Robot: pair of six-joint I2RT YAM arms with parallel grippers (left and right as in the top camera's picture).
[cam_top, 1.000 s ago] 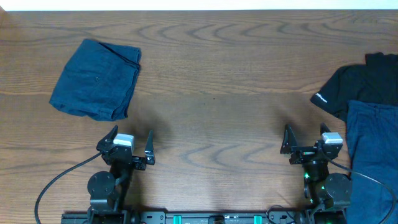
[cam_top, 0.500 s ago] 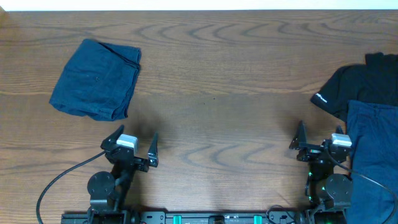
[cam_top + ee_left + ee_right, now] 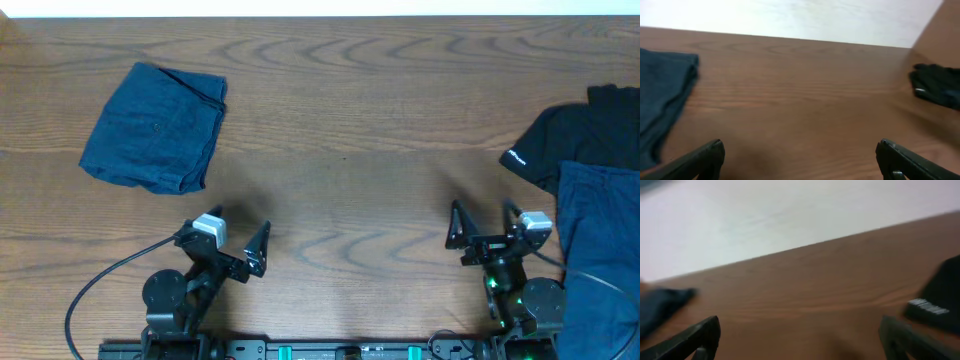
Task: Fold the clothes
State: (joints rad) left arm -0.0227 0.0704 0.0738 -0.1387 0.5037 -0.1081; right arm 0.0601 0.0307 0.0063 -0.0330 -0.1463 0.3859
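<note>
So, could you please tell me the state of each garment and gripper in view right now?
folded shorts: folded, lying flat, far left of the table.
second shorts: unfolded, at the right edge, partly out of frame.
black garment: unfolded, lower edge under the second shorts.
left gripper: open, empty, above bare table.
right gripper: open, empty, beside the second shorts.
</note>
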